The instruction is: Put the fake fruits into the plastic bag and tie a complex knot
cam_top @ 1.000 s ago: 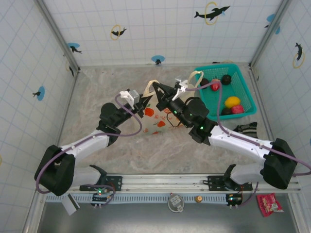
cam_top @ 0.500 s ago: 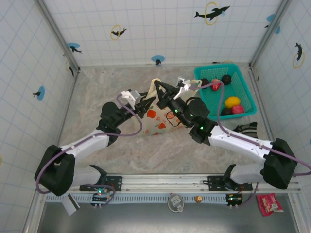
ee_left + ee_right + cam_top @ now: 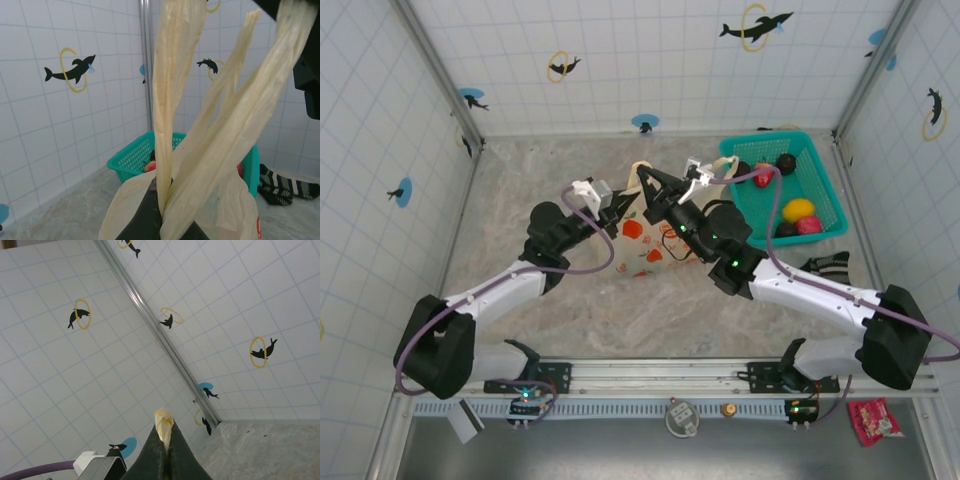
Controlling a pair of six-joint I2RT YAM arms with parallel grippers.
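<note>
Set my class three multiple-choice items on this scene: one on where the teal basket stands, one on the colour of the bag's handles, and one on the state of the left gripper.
1. Where on the table does the teal basket stand?
A. Far right corner
B. Near left corner
C. Dead centre

2. What colour are the handles of the plastic bag?
A. Blue
B. Cream-yellow
C. Black

3. What state is the left gripper in?
A. Wide open, holding nothing
B. Gripping a red fruit
C. Shut on a bag handle

Answers:
1 A: the top view shows the basket against the far and right walls.
2 B: the left wrist view shows pale cream strands rising up.
3 C: in the same view its dark fingers pinch one strand between them.
</note>
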